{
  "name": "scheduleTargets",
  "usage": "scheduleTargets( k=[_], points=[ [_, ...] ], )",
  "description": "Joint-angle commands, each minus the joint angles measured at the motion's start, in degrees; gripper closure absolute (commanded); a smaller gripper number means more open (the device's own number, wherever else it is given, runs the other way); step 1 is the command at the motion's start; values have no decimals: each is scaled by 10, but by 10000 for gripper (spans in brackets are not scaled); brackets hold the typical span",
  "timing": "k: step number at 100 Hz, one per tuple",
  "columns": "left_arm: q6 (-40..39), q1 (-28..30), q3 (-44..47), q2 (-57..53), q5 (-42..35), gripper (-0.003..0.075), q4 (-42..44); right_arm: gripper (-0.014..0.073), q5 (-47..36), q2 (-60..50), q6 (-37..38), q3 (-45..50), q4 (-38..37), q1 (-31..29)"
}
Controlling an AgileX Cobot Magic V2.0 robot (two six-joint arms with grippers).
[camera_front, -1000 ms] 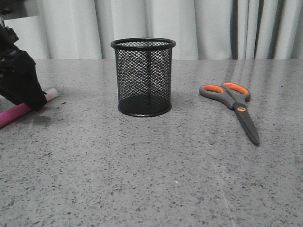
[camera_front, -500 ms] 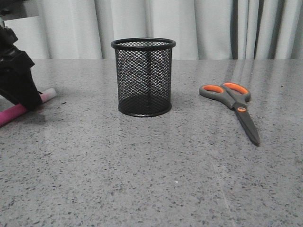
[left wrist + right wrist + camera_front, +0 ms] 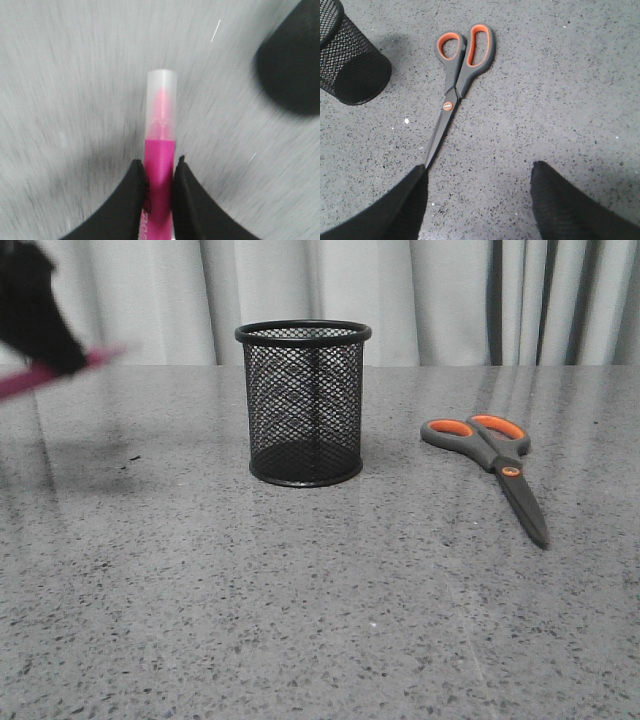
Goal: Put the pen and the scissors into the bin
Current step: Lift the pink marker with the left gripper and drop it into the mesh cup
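Left gripper (image 3: 159, 172), clamped on the pen (image 3: 160, 150), had lifted it off the table (image 3: 320, 590); carry to the bin (image 3: 303, 405) judged next; right gripper (image 3: 477, 200) part open, empty.

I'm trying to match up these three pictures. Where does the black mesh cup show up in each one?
Front view: the bin stands upright at centre, left of the scissors.
Left wrist view: a dark blur at one edge may be it; too smeared to tell.
Right wrist view: it is cut off at a corner, beside the scissors.
Shared landmark: the scissors' orange-lined handles, in the front and right wrist views.
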Motion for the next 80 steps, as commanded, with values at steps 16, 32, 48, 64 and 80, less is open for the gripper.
scheduleTargets(
  k=[16, 32, 48, 64, 80],
  points=[
    [54, -82, -43, -65, -142, 740, -143, 189, -38, 2, -5, -21, 12, -5],
    [55, -148, -43, -39, -232, 740, -173, 189, -34, 2, -5, -21, 17, -5],
    [55, -207, -43, 3, -311, 740, -173, 189, -33, 2, -5, -21, 17, -5],
    [57, -245, -43, 43, -386, 740, -171, 189, -33, 2, -5, -21, 17, -5],
    [57, -256, -43, 75, -399, 740, -171, 189, -33, 2, -5, -21, 17, -5]
  ],
)
